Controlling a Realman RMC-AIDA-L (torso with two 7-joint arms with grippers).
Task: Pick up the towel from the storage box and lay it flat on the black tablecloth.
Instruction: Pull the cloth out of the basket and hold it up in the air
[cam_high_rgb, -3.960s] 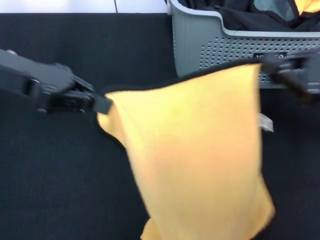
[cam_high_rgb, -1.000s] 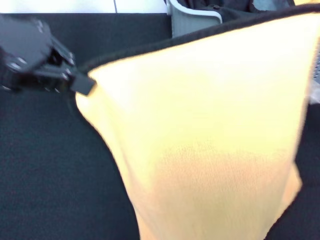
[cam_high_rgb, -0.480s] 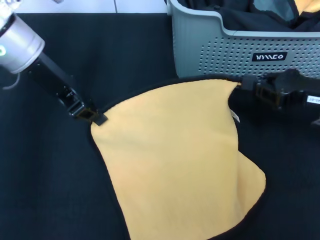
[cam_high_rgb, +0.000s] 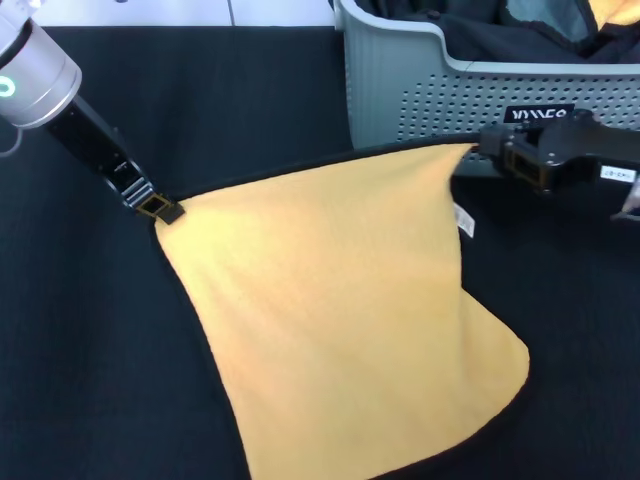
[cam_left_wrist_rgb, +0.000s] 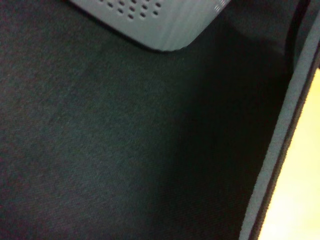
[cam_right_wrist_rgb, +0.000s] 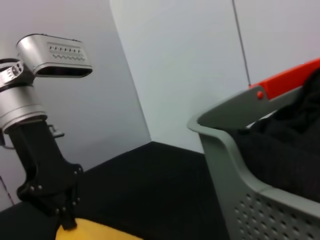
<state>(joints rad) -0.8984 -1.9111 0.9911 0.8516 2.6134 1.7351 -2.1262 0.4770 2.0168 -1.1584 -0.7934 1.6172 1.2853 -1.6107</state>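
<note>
Holding neighbouring corners, left gripper (cam_high_rgb: 165, 209) and right gripper (cam_high_rgb: 490, 150) clamp the towel (cam_high_rgb: 340, 310) over black tablecloth (cam_high_rgb: 120, 340); the right wrist view shows the pale wall (cam_right_wrist_rgb: 175, 65) behind the storage box (cam_right_wrist_rgb: 235, 165).

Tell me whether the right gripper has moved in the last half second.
Yes. The right gripper, shut on the towel corner, has shifted toward the storage box; it now overlaps the box's black label, which sat clear above it before.

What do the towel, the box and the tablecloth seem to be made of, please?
Towel: soft yellow-orange fabric, probably microfibre; it drapes and has black trim. Box: grey moulded plastic with perforated walls. Tablecloth: matte black, felt-like fabric, no sheen.
</note>
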